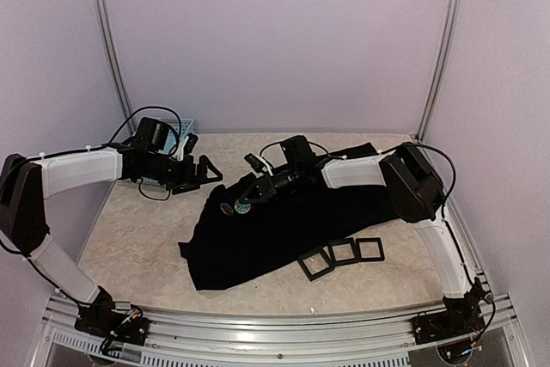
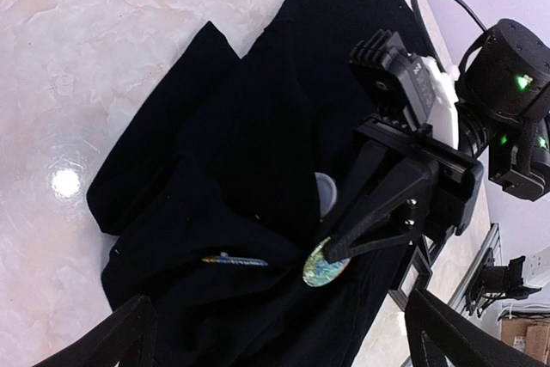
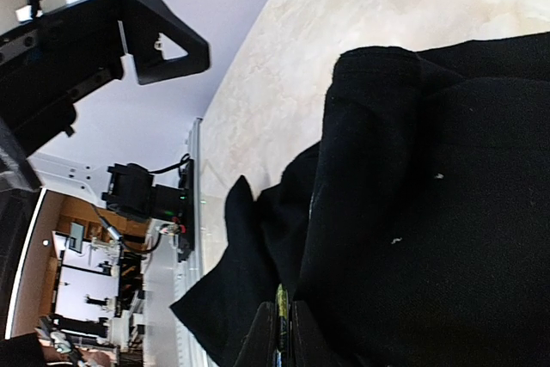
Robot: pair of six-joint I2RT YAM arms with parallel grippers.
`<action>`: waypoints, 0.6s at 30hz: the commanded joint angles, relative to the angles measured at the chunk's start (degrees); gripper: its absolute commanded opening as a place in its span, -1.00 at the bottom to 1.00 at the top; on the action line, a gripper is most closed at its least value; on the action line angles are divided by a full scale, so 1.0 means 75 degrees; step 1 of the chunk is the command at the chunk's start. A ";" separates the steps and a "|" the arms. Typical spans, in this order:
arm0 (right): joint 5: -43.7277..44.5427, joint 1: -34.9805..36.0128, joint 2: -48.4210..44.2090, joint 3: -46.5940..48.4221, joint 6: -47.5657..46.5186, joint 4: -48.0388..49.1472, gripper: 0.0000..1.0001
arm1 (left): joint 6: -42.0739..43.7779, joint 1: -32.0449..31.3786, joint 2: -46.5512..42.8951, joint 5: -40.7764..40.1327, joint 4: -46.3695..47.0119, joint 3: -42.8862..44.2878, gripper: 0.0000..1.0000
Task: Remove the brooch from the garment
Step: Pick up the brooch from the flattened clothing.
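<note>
The black garment (image 1: 284, 229) lies crumpled on the table; it also fills the left wrist view (image 2: 232, 169) and the right wrist view (image 3: 430, 212). The brooch (image 2: 320, 271) is an oval green-blue disc resting against the cloth. My right gripper (image 1: 245, 202) is shut on the brooch (image 1: 243, 209), and its thin edge (image 3: 281, 311) shows between the fingers (image 3: 262, 341). My left gripper (image 1: 202, 171) stands open, to the left of the garment and apart from it, with its fingers (image 2: 129, 333) at the lower corners of its own view. A second round brooch is on the cloth.
Three small black square frames (image 1: 342, 253) lie by the garment's near right edge. A light-blue basket (image 1: 185, 129) sits at the back left behind the left arm. A small pale disc (image 2: 325, 193) shows on the cloth near the right fingers.
</note>
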 commanded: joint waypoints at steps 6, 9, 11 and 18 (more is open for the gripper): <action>-0.1452 0.0042 -0.0573 -0.0846 0.2412 0.3104 -1.00 | 0.0339 -0.0034 0.0541 0.0512 0.0908 -0.0213 0.98; -0.1671 0.0043 -0.0568 -0.1153 0.3341 0.4334 -1.00 | 0.0301 0.0200 0.0625 0.0921 0.1490 -0.0610 0.98; -0.1722 0.0037 -0.0574 -0.1216 0.3631 0.4667 -1.00 | 0.0135 0.0385 0.0735 0.1297 0.1755 -0.0718 0.97; -0.1524 0.0039 -0.0659 -0.1197 0.2874 0.3828 -1.00 | 0.0020 0.0176 0.1749 0.1408 0.0884 0.0313 0.98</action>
